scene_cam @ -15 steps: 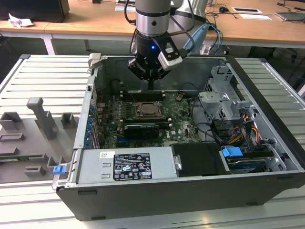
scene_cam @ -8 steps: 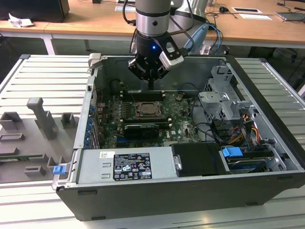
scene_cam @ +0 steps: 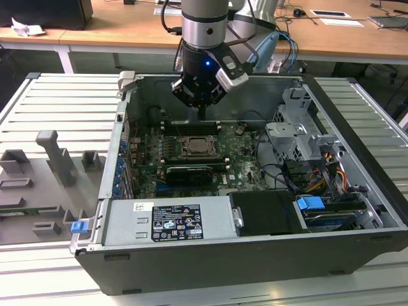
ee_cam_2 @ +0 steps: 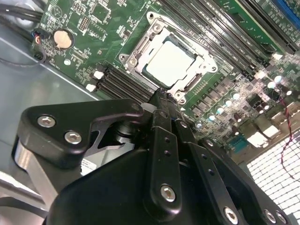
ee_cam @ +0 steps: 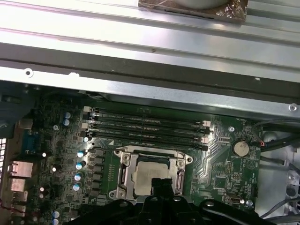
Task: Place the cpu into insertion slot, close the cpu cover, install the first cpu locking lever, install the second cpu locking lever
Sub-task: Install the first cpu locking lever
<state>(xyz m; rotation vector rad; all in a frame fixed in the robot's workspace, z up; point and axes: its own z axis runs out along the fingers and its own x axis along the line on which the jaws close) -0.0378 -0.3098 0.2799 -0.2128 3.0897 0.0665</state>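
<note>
End effector (scene_cam: 201,115): fingers pressed together, nothing between them. It points down from the arm into the open computer case (scene_cam: 255,268). In both wrist views the tip (ee_cam_2: 161,97) (ee_cam: 161,183) sits just at the edge of the socket. Cannot tell whether it touches the metal or hangs just above it.

Surface and room: the case lies on its side on a ribbed metal bench (scene_cam: 51,108). Grey fixtures (scene_cam: 56,153) stand on the bench toward the exterior view's left. Wooden desks (scene_cam: 127,29) run behind, with papers and cables on them. Inside the case:
- a grey power-supply box (scene_cam: 169,220) along the near wall
- a metal drive cage (scene_cam: 296,127) with coloured wires toward the exterior view's right
- a green circuit board (ee_cam_2: 89,28) across the floor of the case
- four long black memory slots (ee_cam: 145,126) running beside the socket
- a round coin cell (ee_cam: 240,148) on the board, well apart from the socket

Task things: the cpu (ee_cam_2: 171,63) is already seated in the insertion slot (ee_cam_2: 125,58), lying flat with its pale grey metal top up. The cpu cover (ee_cam_2: 197,77) lies down over it, with the silver frame around the chip's edges and the chip showing through the window. In the exterior view the socket sits mid-board, directly below the end effector. Cannot tell whether the locking levers are latched.
</note>
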